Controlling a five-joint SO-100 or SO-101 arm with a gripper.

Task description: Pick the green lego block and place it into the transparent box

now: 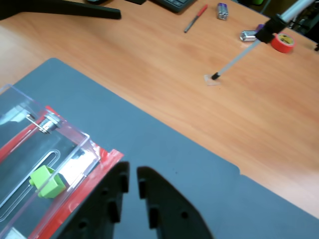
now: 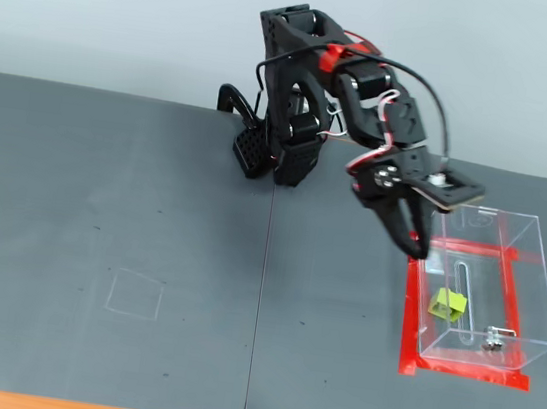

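Note:
The green lego block (image 1: 47,181) (image 2: 448,302) lies inside the transparent box (image 1: 75,130) (image 2: 517,282), on its floor near the wall facing the arm. The box stands on red tape (image 2: 463,372) on the grey mat, at the right in the fixed view. In the wrist view my gripper (image 1: 133,172) enters from the bottom edge. Its black fingers are nearly together with nothing between them. It hangs just outside the box's red-taped edge. In the fixed view the gripper (image 2: 414,247) points down beside the box's left wall.
Beyond the mat (image 2: 153,199), the wooden table (image 1: 164,74) holds a red pen (image 1: 195,18), batteries (image 1: 222,10), a red tape roll (image 1: 283,42) and a tripod leg (image 1: 239,57). A faint square outline (image 2: 136,294) marks the mat's left half.

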